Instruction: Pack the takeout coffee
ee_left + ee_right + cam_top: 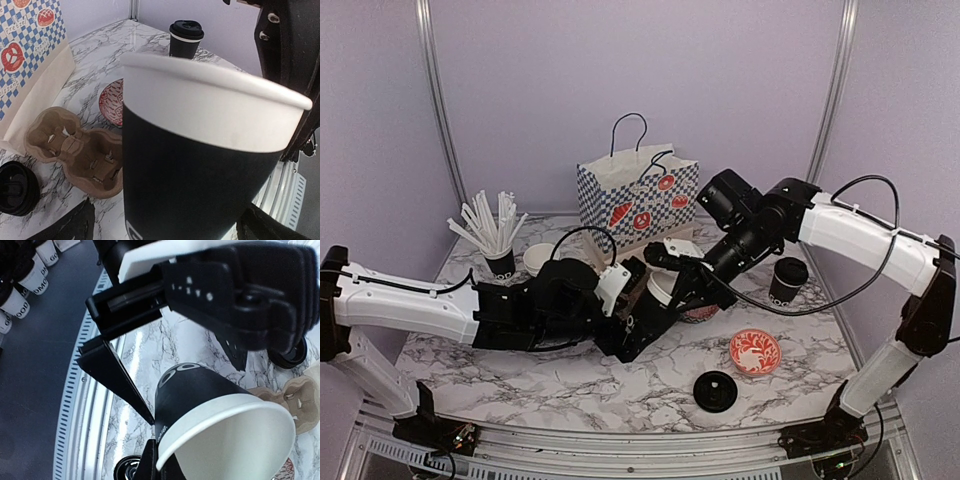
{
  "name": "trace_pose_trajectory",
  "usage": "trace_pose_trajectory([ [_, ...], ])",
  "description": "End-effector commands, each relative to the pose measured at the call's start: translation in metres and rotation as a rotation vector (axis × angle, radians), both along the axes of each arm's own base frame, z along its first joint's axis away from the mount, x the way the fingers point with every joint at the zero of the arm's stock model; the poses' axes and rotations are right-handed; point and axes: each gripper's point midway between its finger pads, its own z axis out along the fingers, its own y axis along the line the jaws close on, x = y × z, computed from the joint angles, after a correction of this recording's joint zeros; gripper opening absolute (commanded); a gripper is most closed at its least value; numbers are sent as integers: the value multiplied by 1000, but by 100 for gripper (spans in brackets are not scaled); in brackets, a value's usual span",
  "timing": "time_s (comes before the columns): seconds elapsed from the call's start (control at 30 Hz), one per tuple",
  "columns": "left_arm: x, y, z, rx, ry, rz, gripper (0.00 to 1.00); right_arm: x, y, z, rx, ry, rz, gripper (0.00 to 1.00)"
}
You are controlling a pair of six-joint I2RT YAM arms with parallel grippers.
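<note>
An open black coffee cup [660, 290] with a white inside hangs tilted over the table's middle, between both grippers. My right gripper [672, 282] is shut on its white rim [220, 425]; one finger [152, 460] presses the outside just under the rim, the other is hidden. My left gripper [645, 322] is open, its fingers [67, 226] standing wide on either side of the cup's base [195, 190], with a gap showing on the left. A second coffee cup [787, 280], lidded, stands at the right. A loose black lid [715, 391] lies near the front.
A blue-checked paper bag [638, 195] stands at the back. A cup of wrapped straws [498, 240] and another open cup [538, 258] are back left. A red-patterned bowl [755, 352] sits front right. A brown cardboard cup carrier [75, 150] lies by the bag.
</note>
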Motion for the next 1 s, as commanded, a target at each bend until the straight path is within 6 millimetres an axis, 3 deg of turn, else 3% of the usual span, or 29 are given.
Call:
trace_pose_trajectory([
  [0.0, -1, 46, -6, 85, -5, 88, 99, 3, 13, -32, -153, -191, 5, 0],
  [0.13, -5, 88, -2, 119, -4, 169, 99, -7, 26, -61, -250, -249, 56, 0],
  [0.27, 14, 150, 0, 136, 7, 422, 99, -20, 39, -85, -325, -291, 113, 0],
  [0.4, 20, 181, 2, 98, 11, 539, 99, -27, 45, -110, -408, -357, 154, 0],
  [0.6, 20, 184, 5, 73, 9, 548, 99, -39, 47, -132, -485, -417, 201, 0],
  [0.63, 20, 183, 5, 74, 8, 544, 99, -40, 47, -135, -492, -423, 205, 3],
  [0.7, 20, 180, 3, 83, 8, 536, 99, -43, 46, -137, -499, -426, 211, 21],
  [0.77, 20, 176, 2, 93, 10, 523, 99, -43, 46, -129, -485, -430, 207, 38],
  [0.97, 21, 162, 9, 105, 1, 470, 97, -41, 33, -68, -365, -485, 163, 65],
])
